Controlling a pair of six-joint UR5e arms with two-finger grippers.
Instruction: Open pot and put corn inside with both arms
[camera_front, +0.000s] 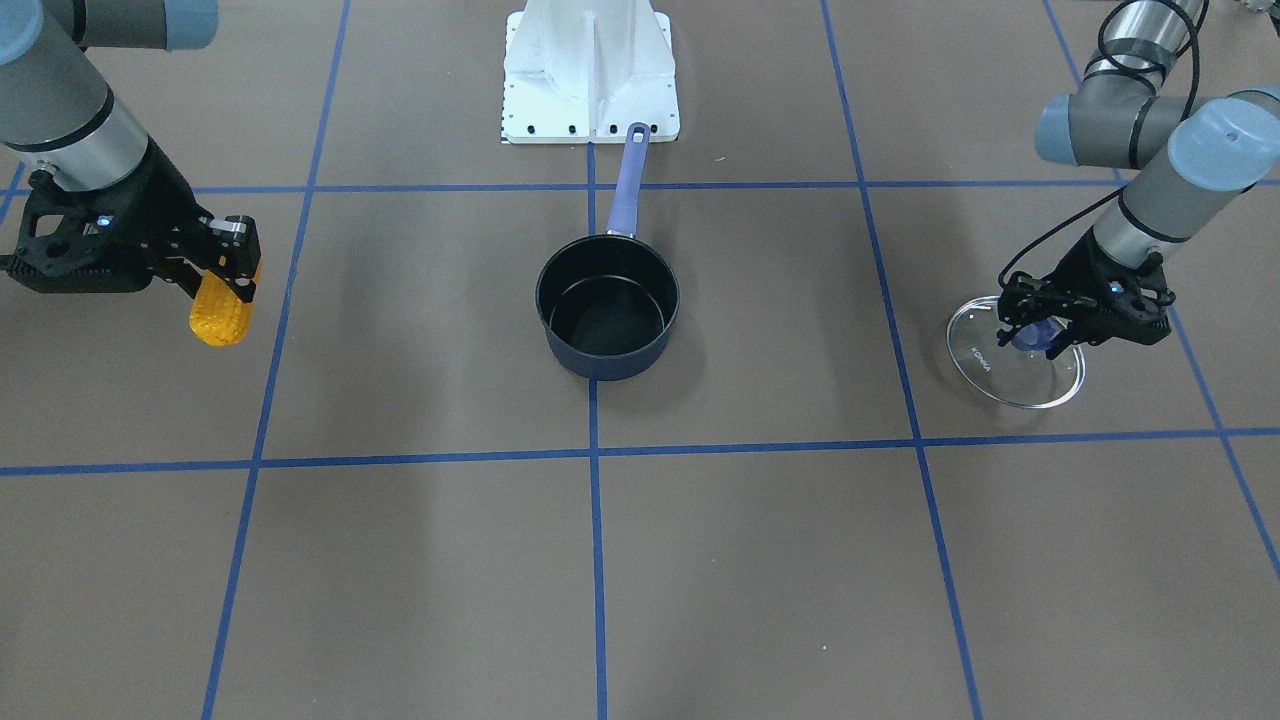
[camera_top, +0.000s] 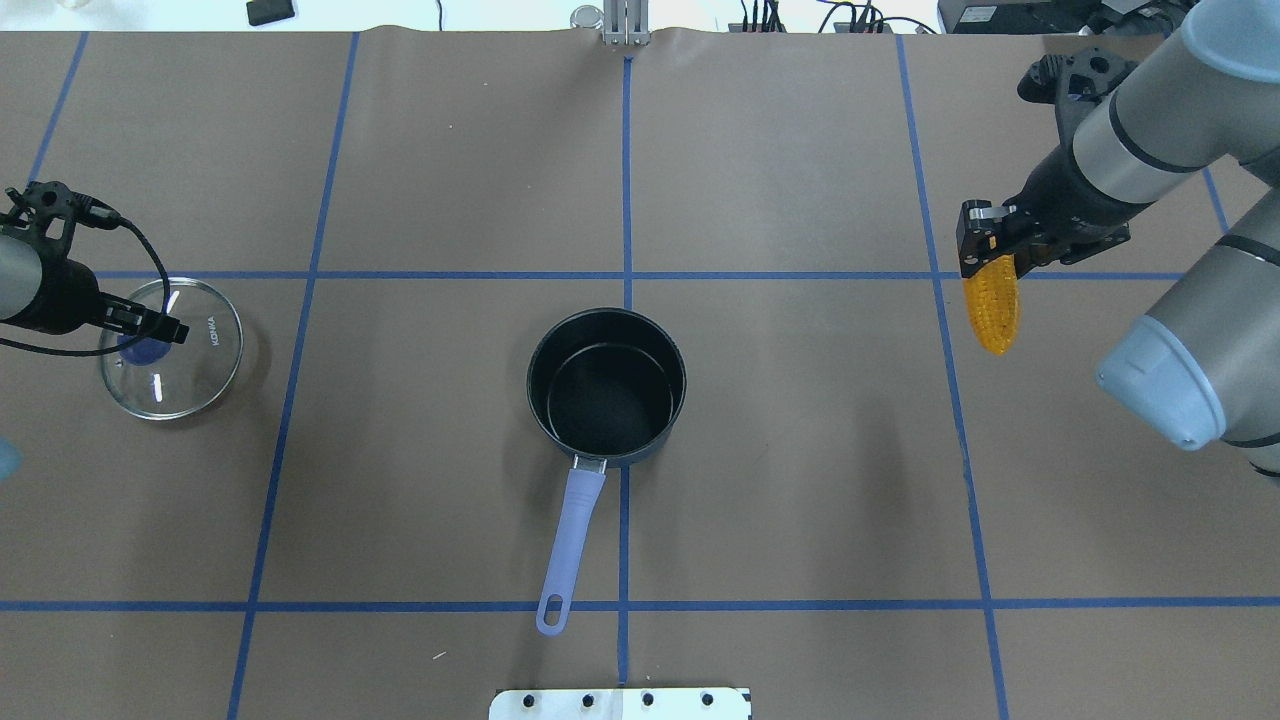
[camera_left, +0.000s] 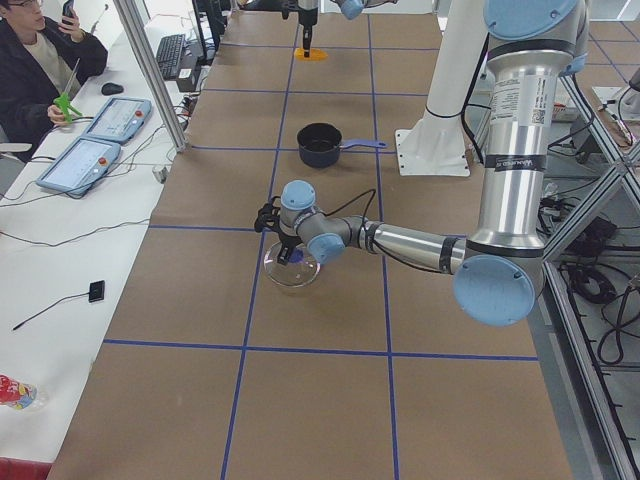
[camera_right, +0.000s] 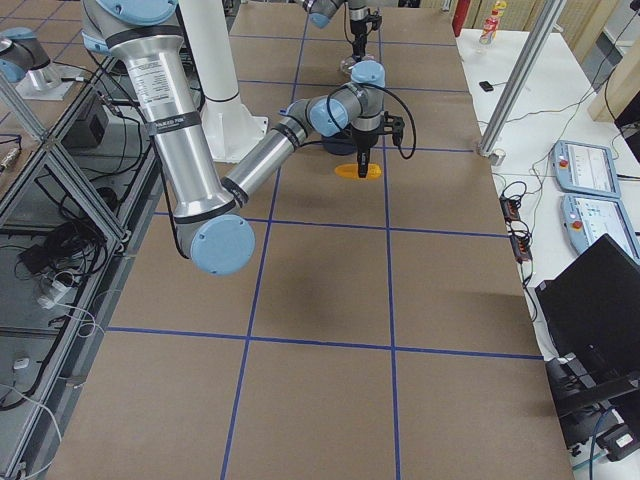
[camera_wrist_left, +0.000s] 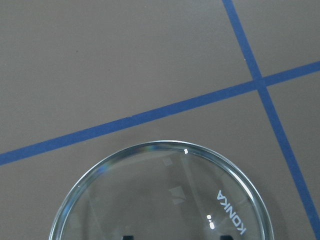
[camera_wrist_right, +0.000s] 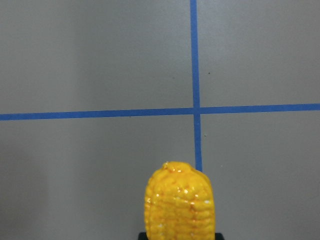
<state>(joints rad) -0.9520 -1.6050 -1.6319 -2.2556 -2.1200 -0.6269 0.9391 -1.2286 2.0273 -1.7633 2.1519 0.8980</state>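
The pot (camera_front: 605, 365) stands open on the worktop (camera_top: 800, 450); the left pincer (camera_top: 150, 335) is opening at the lid (camera_top: 205, 360) knob, far left. The right pincer (camera_top: 988, 262) grips the corn (camera_top: 992, 310) aloft, well apart from the pot. This looks like the carrying step: next, travel over the rim, then release.

Brown worktop (camera_top: 800, 450) gridded with blue tape. Dark navy pot (camera_front: 610, 362), black inside, lavender handle (camera_top: 570, 530). Orange-yellow corn (camera_top: 992, 310) with rows of kernels. Clear glass lid (camera_top: 190, 380), blue knob (camera_front: 1028, 338), white KONKA lettering.
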